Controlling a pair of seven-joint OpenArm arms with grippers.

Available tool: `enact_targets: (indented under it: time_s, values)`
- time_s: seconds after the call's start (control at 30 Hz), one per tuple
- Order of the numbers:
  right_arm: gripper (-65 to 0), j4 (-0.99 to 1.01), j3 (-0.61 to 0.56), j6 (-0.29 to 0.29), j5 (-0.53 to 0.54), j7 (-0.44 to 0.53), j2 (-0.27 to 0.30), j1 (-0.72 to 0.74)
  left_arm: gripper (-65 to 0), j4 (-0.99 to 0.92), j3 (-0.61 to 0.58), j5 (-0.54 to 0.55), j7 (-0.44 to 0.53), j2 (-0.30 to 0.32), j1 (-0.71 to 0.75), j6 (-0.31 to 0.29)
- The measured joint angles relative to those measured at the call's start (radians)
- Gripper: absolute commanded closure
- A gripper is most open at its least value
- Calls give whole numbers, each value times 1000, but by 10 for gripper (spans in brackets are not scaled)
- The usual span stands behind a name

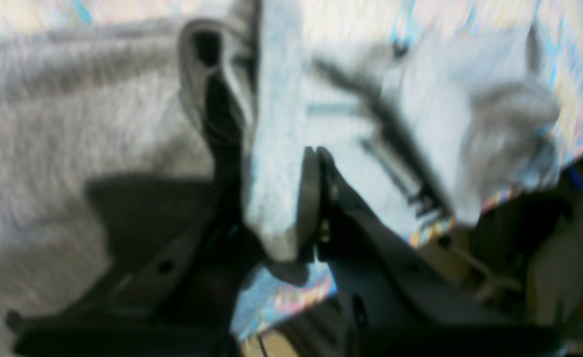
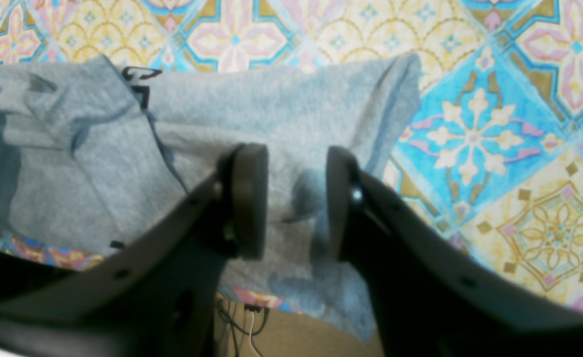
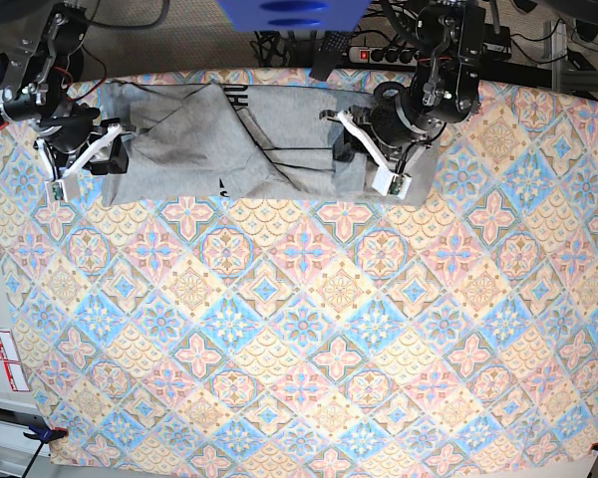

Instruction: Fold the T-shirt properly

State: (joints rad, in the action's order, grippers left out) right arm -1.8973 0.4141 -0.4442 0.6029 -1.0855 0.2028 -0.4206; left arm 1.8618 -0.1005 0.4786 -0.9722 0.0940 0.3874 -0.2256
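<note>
T-shirt [image 3: 229,144] rumpled on tablecloth [image 3: 309,339]; left gripper [image 1: 291,208] seemingly pinching its fold; right gripper [image 2: 296,198] agape.

Both arms are made of black links with black cables running along them. The left gripper [image 3: 364,157] has white curved camera brackets, and so has the right gripper [image 3: 83,156]. In the wrist views the fingers [image 2: 244,198] are dark grey, each with a flat rounded oval pad at the tip. Small round screw holes sit lower down on each finger's body.
</note>
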Motion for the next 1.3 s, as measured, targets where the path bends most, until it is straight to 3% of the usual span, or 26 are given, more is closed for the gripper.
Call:
enact_targets:
  time_s: [0.1,0.17,0.4,0.47,0.73,1.03,1.3]
  values:
    - [-202,0,0,0,0,0,0,0,-2,0,5,2,-33,1,-6,-2]
    - [-202,0,0,0,0,0,0,0,-48,0,4,4,-63,6,-8,-2]
    - [-202,0,-1,0,0,0,0,0,-343,1,-4,11,-82,53,-5,-4]
    - [-202,0,-1,0,1,0,0,0,-379,1,0,11,-82,53,-5,-4]
    - [-202,0,-2,0,3,0,0,0,-373,106,49,4,-83,56,-4,-6]
    - [-202,0,-2,0,3,0,0,-14,-312,56,51,0,-80,258,17,-8]
    - [-203,46,-1,0,1,3,2,-12,-279,-192,33,-11,-73,247,-61,-4]
